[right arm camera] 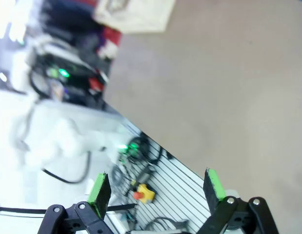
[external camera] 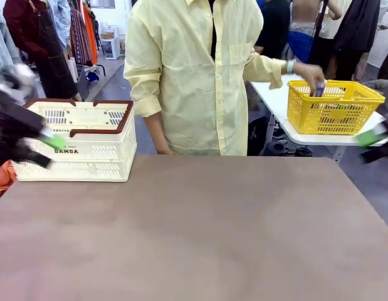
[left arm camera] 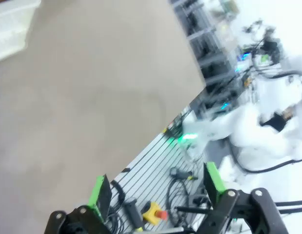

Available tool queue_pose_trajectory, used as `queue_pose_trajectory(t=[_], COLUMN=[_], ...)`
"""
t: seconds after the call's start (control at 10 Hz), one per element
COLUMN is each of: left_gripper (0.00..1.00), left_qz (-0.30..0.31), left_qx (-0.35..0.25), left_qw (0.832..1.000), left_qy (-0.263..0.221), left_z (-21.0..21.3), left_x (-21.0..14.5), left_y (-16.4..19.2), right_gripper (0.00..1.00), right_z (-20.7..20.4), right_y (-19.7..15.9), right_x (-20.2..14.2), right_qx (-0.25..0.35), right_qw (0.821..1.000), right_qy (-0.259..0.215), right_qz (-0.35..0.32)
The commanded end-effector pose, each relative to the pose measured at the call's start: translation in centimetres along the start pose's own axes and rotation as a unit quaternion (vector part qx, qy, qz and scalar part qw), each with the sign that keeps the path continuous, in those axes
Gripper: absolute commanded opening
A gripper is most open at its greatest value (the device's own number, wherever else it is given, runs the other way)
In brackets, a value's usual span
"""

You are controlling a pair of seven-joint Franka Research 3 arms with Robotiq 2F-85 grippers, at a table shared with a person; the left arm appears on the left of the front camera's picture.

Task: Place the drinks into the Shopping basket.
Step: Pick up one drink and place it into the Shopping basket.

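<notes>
left pincer [left arm camera: 157,187] and right pincer [right arm camera: 158,187] spread, empty; blue can [external camera: 319,90] in person's hand [external camera: 309,74], far right at yellow basket [external camera: 335,117], nearer right pincer

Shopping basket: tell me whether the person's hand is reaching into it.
No: the person's hand is over the yellow basket at the right, away from the Shopping basket at the left.

"DAMDA", black, on Shopping basket [external camera: 96,164] wall.
</notes>
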State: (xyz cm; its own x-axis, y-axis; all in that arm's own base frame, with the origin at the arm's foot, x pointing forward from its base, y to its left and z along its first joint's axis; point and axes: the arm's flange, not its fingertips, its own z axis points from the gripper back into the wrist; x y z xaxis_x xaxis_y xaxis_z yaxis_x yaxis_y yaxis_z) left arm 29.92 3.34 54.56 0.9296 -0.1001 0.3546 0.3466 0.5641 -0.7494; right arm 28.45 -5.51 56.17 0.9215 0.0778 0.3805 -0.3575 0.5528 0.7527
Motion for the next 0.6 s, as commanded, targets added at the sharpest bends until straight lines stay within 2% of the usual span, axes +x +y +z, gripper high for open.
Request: queue_pose_trajectory(t=[0.0, 0.2, 0.3, 0.4, 0.5], left_gripper=[1.0, 1.0, 1.0, 1.0, 1.0], left_qz=[0.042, 0.087, 0.103, 0.115, 0.12], left_qx=[-0.1, -0.164, -0.186, -0.196, -0.191], left_qw=[0.991, 0.967, 0.955, 0.947, 0.948], left_qy=[-0.081, -0.172, -0.207, -0.227, -0.223], left_z=[7.4, 12.2, 13.6, 13.9, 13.7], left_x=[-2.2, -6.6, -8.6, -9.8, -9.6], left_y=[7.9, 13.7, 15.8, 17.3, 17.5], right_gripper=[1.0, 1.0, 1.0, 1.0, 1.0], right_z=[5.2, 9.3, 10.4, 11.1, 10.8], right_y=[-6.7, -13.2, -15.8, -17.8, -18.7], right_x=[-1.0, -2.5, -3.4, -4.1, -4.1], right_qx=[0.099, 0.158, 0.179, 0.193, 0.189], right_qw=[0.992, 0.971, 0.963, 0.954, 0.954], right_qy=[-0.071, -0.13, -0.148, -0.168, -0.167], right_qz=[-0.043, -0.12, -0.139, -0.154, -0.161])
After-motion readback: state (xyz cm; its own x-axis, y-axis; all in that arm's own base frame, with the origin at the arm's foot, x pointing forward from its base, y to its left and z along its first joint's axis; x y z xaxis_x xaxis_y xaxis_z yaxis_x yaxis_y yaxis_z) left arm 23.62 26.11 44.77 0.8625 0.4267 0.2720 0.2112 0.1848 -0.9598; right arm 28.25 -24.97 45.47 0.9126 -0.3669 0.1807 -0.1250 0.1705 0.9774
